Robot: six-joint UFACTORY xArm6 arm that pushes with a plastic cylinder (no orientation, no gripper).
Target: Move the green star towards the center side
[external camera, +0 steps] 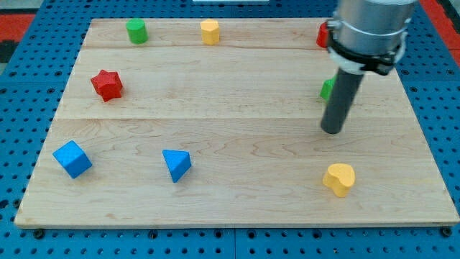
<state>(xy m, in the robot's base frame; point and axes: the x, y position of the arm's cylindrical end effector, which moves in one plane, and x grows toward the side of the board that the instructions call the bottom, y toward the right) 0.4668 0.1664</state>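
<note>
The green star (327,88) lies at the view's right, mostly hidden behind my dark rod, with only its left edge showing. My tip (332,131) rests on the board just below the star, toward the view's bottom. I cannot tell whether the rod touches the star.
A wooden board (230,208) holds a green cylinder (136,32) and a yellow block (210,32) at the top, a red block (323,34) half hidden by the arm, a red star (106,85), a blue cube (72,159), a blue triangle (176,165), and a yellow heart (339,179).
</note>
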